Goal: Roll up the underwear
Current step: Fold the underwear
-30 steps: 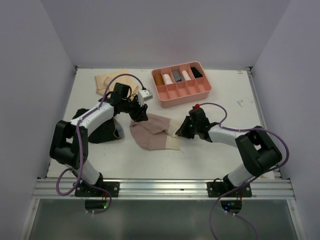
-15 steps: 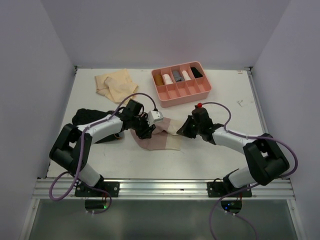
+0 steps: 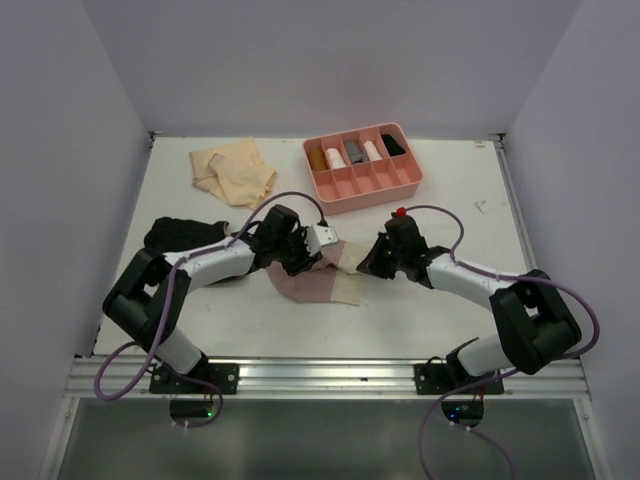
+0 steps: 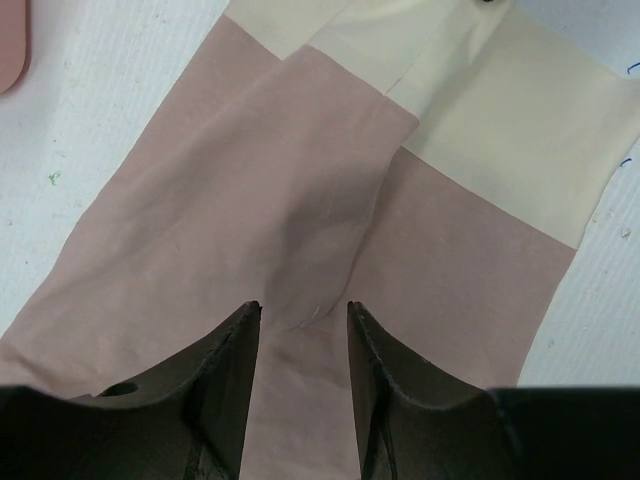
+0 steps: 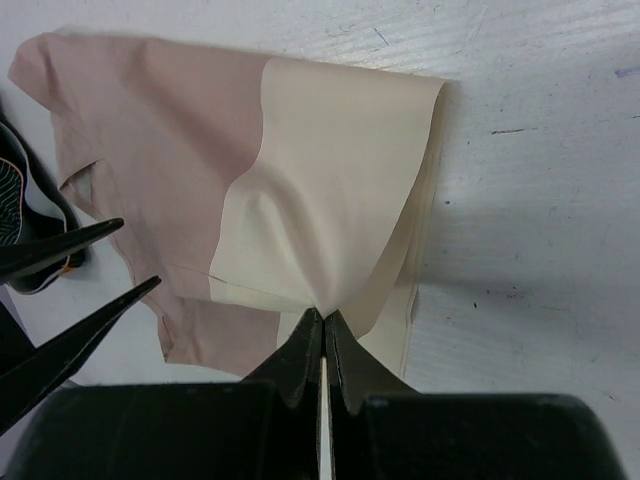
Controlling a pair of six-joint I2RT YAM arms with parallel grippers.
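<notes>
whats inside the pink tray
The tray holds rolled items in its back row: brown, white, grey, cream, black. Its walls hide their lower parts; nothing shows in the front compartments.

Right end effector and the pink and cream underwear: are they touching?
Touching. The right wrist view shows the right end effector shut, its tips pinching a raised fold in the cream patch of the pink and cream underwear.

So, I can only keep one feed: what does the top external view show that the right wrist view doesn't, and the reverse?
Only the top external view: the pink tray and the tan underwear at the far side. Only the right wrist view: the right hand shut, pinching up a peak of the cream patch. Both: the pink underwear on the white table.
</notes>
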